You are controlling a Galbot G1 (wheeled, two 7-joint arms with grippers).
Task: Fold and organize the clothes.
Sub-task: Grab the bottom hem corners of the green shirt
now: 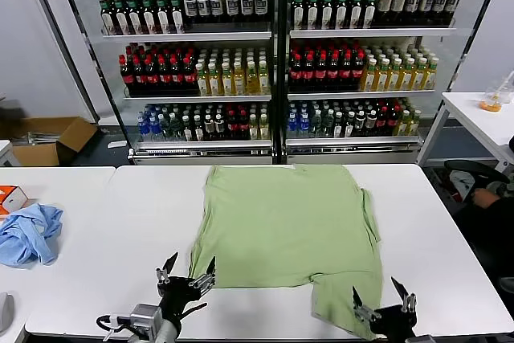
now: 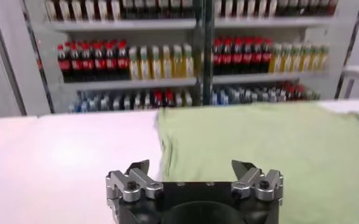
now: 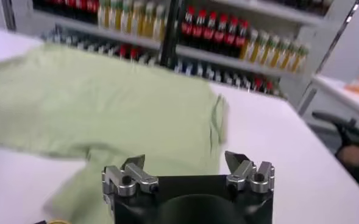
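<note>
You have before you a tall glass-fronted drinks cooler [image 1: 277, 54] beyond the far edge of the tabletop, its shelves packed with rows of bottles [image 1: 241, 78]. The white tabletop [image 1: 104, 222] carries everything else you need to check. The light green T-shirt [image 1: 285, 226] lies flat near the middle of the tabletop, reaching from the far edge toward the near edge; its printed side does not show, and a narrower flap of it runs down toward the near right corner, where it meets the near edge. On a second table surface at your left, a crumpled light blue garment [image 1: 28, 234] sits well apart from the T-shirt, with an orange and white box [image 1: 10, 198] just beyond it. A brown cardboard box [image 1: 48, 138] stands on the floor past the far left corner. Your left gripper [image 1: 187, 275] hovers at the near edge, just beside the T-shirt's near left corner, with its jaws spread wide and nothing between them. Your right gripper [image 1: 383, 300] sits at the near edge by the flap's right side, likewise spread wide and holding nothing; the right wrist view shows the green cloth lying directly ahead of its fingertips [image 3: 235, 162].
</note>
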